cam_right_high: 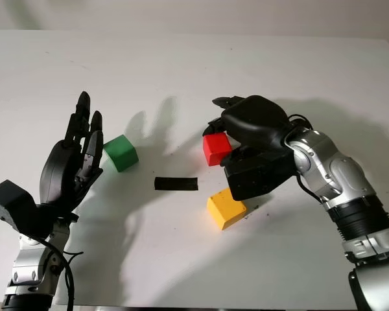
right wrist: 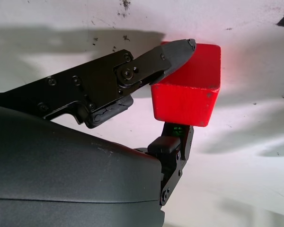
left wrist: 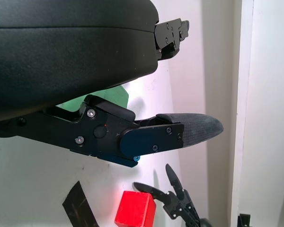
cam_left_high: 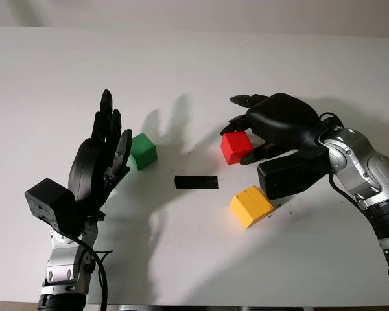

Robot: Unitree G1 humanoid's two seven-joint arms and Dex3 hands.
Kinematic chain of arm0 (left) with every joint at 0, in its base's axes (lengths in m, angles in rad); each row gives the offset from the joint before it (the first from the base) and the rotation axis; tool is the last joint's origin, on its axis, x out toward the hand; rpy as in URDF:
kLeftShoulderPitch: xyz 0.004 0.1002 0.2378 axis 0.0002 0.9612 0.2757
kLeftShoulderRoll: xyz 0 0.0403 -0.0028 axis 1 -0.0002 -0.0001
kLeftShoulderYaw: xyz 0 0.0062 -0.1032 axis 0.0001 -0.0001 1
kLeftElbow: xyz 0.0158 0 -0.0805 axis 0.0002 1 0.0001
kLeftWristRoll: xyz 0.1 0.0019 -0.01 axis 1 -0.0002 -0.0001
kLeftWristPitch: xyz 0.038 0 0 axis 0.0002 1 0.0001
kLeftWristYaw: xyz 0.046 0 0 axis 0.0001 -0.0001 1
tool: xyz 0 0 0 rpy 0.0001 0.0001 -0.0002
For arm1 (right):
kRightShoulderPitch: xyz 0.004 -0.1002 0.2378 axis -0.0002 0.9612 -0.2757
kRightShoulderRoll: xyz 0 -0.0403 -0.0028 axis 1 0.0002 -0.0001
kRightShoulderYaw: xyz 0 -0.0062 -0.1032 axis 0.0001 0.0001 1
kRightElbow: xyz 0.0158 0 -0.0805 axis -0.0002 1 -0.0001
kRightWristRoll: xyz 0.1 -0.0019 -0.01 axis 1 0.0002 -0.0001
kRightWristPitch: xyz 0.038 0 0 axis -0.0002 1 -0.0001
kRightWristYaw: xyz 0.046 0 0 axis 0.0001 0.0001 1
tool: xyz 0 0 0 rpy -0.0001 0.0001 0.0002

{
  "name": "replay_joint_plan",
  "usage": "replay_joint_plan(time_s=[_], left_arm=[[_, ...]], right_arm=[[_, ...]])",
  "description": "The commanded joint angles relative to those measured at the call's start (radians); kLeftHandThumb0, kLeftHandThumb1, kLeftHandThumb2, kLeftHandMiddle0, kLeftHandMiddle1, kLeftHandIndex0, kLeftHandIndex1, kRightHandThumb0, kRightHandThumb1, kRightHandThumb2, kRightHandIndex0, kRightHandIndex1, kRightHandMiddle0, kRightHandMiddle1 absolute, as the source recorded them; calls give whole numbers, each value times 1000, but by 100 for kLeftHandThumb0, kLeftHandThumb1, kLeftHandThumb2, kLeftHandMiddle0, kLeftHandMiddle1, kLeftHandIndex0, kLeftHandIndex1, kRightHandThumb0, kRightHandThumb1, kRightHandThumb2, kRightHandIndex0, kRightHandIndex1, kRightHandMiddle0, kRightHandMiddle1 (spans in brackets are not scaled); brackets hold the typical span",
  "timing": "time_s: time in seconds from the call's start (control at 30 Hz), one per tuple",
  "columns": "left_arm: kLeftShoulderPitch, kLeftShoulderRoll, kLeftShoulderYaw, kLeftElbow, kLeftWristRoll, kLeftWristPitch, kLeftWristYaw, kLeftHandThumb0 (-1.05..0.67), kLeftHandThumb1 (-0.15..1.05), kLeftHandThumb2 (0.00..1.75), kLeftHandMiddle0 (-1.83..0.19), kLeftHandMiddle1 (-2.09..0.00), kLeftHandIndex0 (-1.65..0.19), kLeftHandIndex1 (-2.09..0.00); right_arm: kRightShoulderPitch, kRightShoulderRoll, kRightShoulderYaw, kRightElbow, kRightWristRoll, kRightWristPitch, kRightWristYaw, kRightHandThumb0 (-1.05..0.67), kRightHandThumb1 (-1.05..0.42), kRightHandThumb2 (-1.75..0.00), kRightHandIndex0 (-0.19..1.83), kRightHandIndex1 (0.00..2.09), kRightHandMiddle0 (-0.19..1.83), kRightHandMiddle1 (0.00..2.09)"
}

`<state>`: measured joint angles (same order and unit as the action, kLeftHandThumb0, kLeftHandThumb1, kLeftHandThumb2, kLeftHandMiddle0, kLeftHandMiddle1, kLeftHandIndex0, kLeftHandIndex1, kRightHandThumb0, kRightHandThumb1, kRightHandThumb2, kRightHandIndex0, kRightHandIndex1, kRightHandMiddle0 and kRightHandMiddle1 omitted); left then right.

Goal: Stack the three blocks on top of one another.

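Note:
The red block [cam_left_high: 236, 148] sits right of the table's centre, with my right hand [cam_left_high: 242, 133] closed around it. One finger lies across one face of the red block [right wrist: 187, 90] and another presses the opposite face. I cannot tell whether it is lifted off the table. The yellow block [cam_left_high: 251, 206] lies on the table just in front of that hand, tilted a little. The green block [cam_left_high: 142, 151] stands to the left. My left hand [cam_left_high: 110, 139] is open, raised just left of the green block and holding nothing.
A strip of black tape [cam_left_high: 196, 182] lies flat on the white table [cam_left_high: 194, 58] between the green and yellow blocks. The table's far edge runs along the back.

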<state>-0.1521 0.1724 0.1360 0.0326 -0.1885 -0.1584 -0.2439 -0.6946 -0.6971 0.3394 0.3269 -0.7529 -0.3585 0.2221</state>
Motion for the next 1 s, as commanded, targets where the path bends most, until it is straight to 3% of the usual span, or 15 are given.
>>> replay_joint_plan(time_s=[0.0,0.3,0.73,0.97], left_arm=[[8,7,1,-15,9,-5,1,-74,105,52,19,0,19,0],[10,7,0,-20,11,-3,2,-74,105,53,19,0,19,0],[21,2,-7,-30,9,-6,1,-74,105,53,19,0,19,0],[31,-5,-10,-43,10,-1,12,-73,105,55,19,0,19,0]], right_arm=[[6,6,-15,15,19,-22,-21,-44,-95,-6,36,8,49,121],[-57,13,-43,58,118,-54,21,-40,-97,-6,36,6,45,129],[-183,90,-94,74,411,22,324,-38,-95,-5,31,3,40,137],[-231,135,-66,83,457,52,451,-37,-93,-5,29,3,43,134]])
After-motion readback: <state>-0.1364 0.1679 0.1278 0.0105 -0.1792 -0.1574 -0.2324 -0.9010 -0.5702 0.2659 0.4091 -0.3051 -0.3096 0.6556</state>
